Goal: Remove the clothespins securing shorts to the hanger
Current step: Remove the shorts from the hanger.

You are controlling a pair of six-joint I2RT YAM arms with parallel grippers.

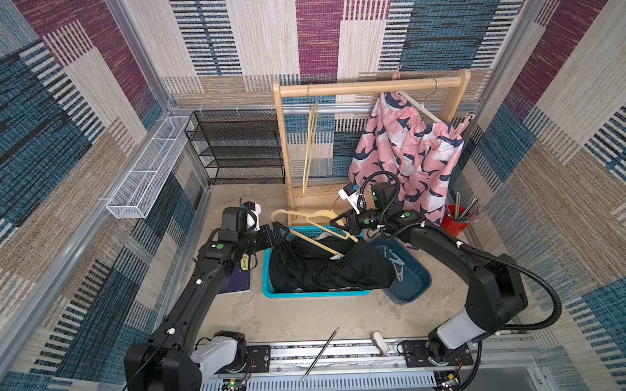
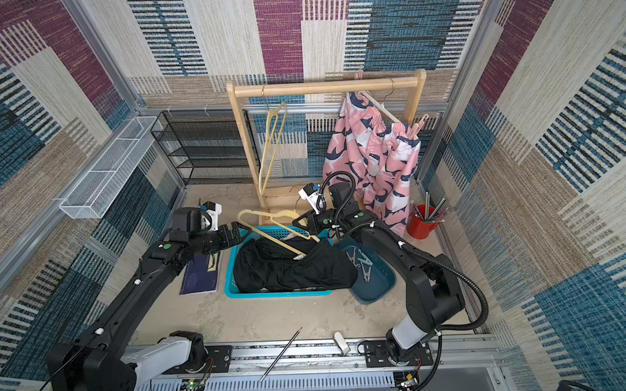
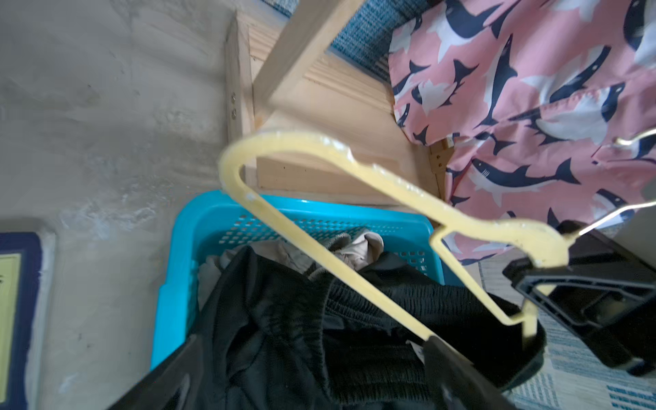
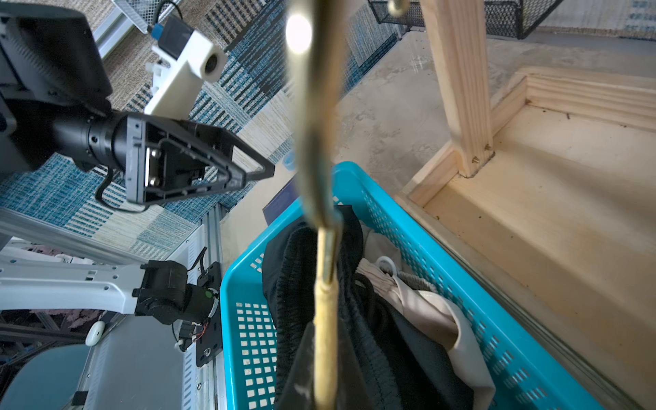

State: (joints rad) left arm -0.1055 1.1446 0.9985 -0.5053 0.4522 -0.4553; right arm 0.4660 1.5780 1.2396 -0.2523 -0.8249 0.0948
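Your left claw [image 1: 284,233] stands spread wide just beside the curved shoulder of the pale yellow plastic hanger [image 3: 394,181], gripping nothing. Your right claw [image 1: 339,222] is pressed together on that hanger's neck, which is what keeps it tilted above the turquoise perforated plastic basket [image 1: 305,294] on the table [image 1: 321,315].

Black elastic-waist shorts [image 1: 325,270] lie slumped in the basket over a beige pair [image 3: 355,248]. No pin shows on them, so they look freed, though the hanger's low end rests at their waistband.

Beside the basket, the dark blue plastic tub [image 1: 416,281] holds loose mint and pale clothespins [image 1: 394,264], apparently your drop spot.

Farthest back, the pink shark-print shorts [image 1: 406,155] hang from a white hanger [image 1: 418,106] on the wooden rack [image 1: 369,86]. A pink clothespin [image 1: 466,122] at the hanger's outer end pins them there, probably your next job.
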